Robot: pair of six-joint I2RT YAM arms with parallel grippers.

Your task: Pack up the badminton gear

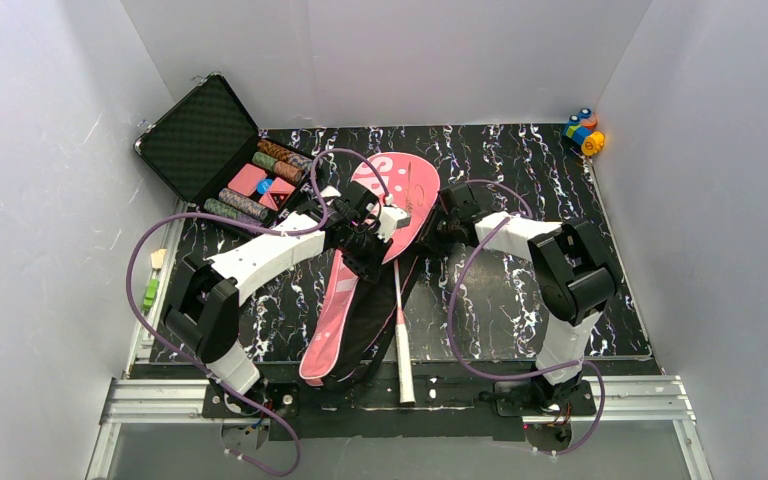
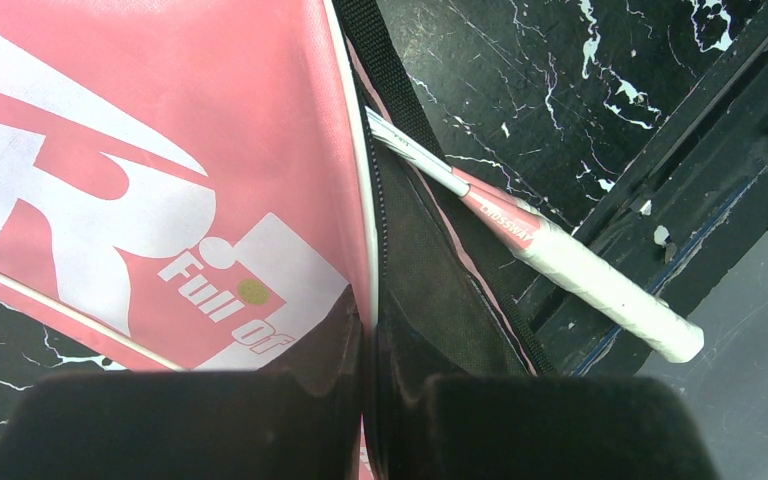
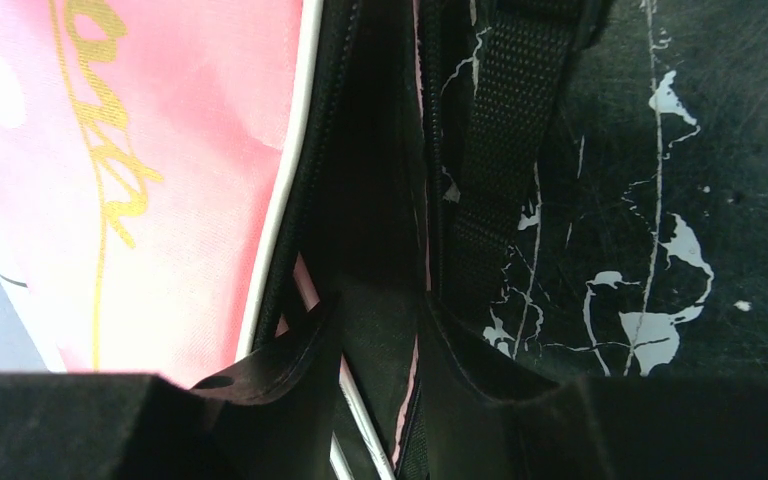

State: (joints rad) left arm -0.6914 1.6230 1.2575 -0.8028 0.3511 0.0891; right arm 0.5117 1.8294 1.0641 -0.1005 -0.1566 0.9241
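Top view: the pink racket-shaped fabric bag (image 1: 332,305) runs lengthwise from under both claws back toward the robot, and the left claw (image 1: 368,232) is closest to it.

Left wrist: left claw (image 2: 370,392) is pinched shut on the bag's zip edge, with the white-handled pink racket (image 2: 600,285) poking out ahead-right.

Right wrist: right claw (image 3: 380,400) sits half-wide astride the bag's open edge. Can't tell if it's actually gripping.

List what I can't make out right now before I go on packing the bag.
- Racket head: top view, hidden by the pink bag; only its handle shows.
- Right gripper: right wrist view, black fingers blend with the bag's dark edge, so its grip is unclear.
- Bag's contents: every view, partly covered by the flap.
- Coloured things in the far right corner: top view, too small to identify.
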